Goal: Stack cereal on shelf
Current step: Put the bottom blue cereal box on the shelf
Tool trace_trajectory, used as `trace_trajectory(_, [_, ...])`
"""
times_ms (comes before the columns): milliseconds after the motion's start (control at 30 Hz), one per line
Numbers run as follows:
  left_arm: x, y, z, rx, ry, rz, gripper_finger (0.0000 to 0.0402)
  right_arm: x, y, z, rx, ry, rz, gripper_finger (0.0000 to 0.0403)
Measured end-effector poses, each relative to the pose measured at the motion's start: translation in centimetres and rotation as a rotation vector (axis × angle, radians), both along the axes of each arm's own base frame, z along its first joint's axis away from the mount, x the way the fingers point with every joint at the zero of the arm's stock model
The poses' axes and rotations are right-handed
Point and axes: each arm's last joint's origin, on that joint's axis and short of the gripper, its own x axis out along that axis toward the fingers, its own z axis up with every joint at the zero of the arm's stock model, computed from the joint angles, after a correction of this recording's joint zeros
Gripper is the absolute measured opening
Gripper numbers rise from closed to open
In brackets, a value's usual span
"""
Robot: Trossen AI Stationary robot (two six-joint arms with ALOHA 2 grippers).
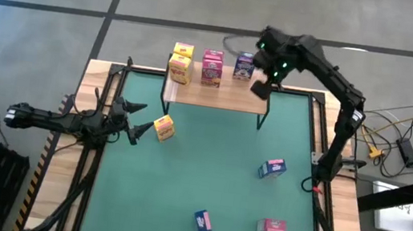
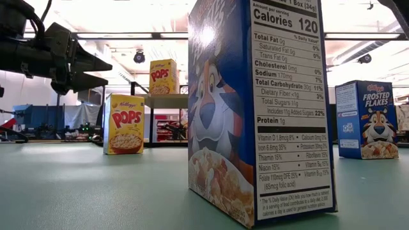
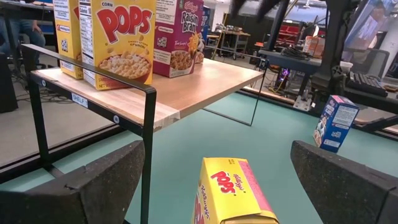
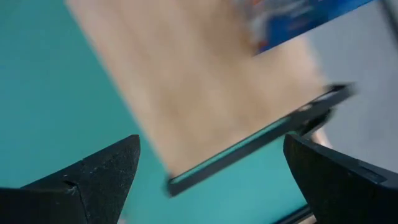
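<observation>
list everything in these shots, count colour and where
yellow cereal boxes: three; two on the shelf's left end, one upright on the mat by the left fingers
pink cereal boxes: three; two at the shelf's middle, one lying on the mat near the front right
blue cereal boxes: three; one on the shelf's right part, one on the mat at right, one at front centre
shelf: one, light wood on black legs, far side of the mat
mat: one, green, covering the table
left gripper: open, facing the yellow box on the mat
right gripper: open, over the shelf's right end
</observation>
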Motion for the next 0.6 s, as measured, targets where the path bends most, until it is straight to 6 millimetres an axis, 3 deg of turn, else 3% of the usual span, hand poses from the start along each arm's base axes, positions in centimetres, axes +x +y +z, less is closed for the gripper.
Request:
trace_trajectory(300, [0.0, 0.0, 0.0, 0.0, 0.0, 0.0, 0.0387, 3.6, 5.8, -3.6, 0.103, 0.115, -0.037, 0.0384])
trace_trajectory(600, [0.0, 0.0, 0.0, 0.0, -0.001, 0.0, 0.0387, 6.8, 15.5, -7.2, 0.107, 0.169, -0.081, 0.0384])
